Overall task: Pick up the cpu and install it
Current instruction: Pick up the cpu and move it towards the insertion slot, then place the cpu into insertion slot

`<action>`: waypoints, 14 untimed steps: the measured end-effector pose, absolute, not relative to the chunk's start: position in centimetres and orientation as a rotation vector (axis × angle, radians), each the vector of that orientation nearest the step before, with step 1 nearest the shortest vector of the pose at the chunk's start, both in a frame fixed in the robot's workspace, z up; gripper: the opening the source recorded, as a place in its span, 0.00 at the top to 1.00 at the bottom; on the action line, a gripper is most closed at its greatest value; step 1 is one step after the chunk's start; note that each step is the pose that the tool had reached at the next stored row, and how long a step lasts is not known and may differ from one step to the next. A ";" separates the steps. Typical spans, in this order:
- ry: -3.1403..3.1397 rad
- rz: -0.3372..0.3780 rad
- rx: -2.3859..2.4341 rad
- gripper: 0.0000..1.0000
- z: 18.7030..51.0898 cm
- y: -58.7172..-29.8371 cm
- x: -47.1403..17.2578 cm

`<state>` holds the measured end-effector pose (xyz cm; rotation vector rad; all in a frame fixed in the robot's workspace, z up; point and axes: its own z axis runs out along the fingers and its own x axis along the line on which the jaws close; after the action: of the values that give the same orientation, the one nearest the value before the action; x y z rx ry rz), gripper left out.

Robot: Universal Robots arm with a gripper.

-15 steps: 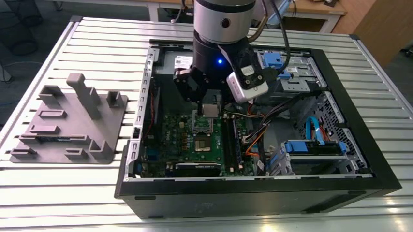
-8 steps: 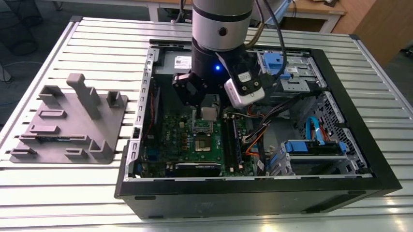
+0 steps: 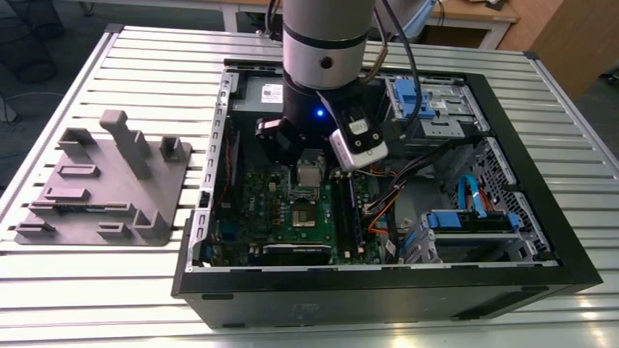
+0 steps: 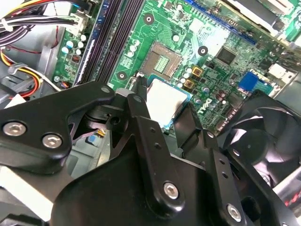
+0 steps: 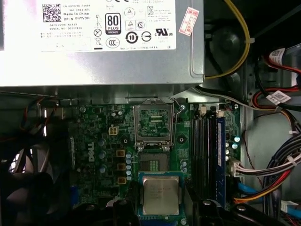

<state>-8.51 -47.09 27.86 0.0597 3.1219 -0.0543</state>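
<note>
Open computer case [image 3: 387, 290] lies on a slatted metal table [image 3: 97, 290]. A grey fixture tray [image 3: 106, 181] sits on the table at the exterior view's left, well apart from the case.

The arm reaches down into the case over the green motherboard [image 3: 261, 210]. The gripper [image 3: 307, 174] is clamped on the cpu [image 3: 307, 171], with a black finger [image 4: 138, 103] against one edge and the other finger on the opposite edge. The chip rides level with its silver top up, and its green rim shows in both wrist views.

The cpu hangs above the board, just beside the socket [image 5: 154, 165] and not seated. The socket is open with its contact field bare, and its metal load frame [image 5: 155, 123] is flipped back toward the power supply [image 5: 117, 66] on the far side. Memory slots [image 5: 207, 141] run alongside the socket. A black fan [image 4: 263, 136] sits near the gripper body.
</note>
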 end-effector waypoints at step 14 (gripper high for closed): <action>3.122 -0.032 0.060 0.53 27.0 -47.1 -8.7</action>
<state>-8.72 -47.09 26.99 0.0600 3.1225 -0.0323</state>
